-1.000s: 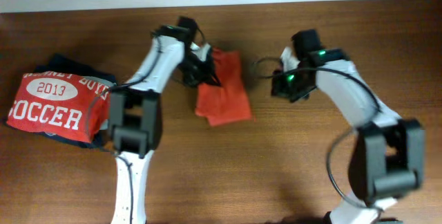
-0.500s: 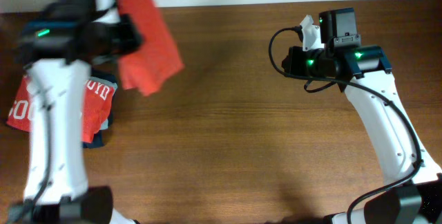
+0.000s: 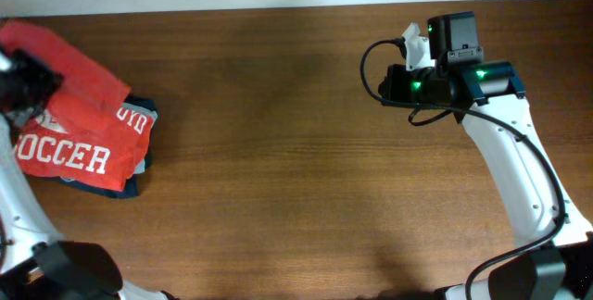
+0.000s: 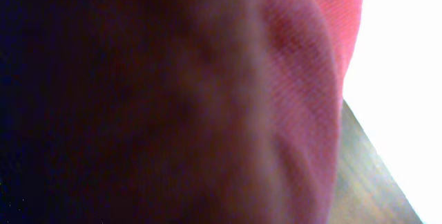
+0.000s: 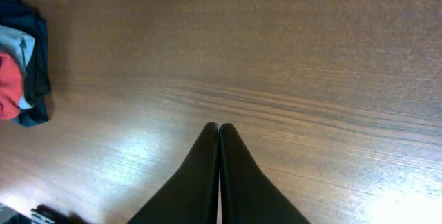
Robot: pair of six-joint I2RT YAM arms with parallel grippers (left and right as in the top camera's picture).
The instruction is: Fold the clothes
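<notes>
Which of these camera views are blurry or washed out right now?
Left wrist: the orange-red shirt fills the frame, out of focus, with a blown-out white corner. Right wrist: sharp, mild glare on the table. Overhead: mostly sharp.

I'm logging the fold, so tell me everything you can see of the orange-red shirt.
The orange-red shirt is a folded, wrinkled bundle of soft knit, no print showing. It is held in the air above the far left of the table, tilted, overlapping the top of the SOCCER shirt. The left tool is against its left edge; the grip is hidden.
</notes>
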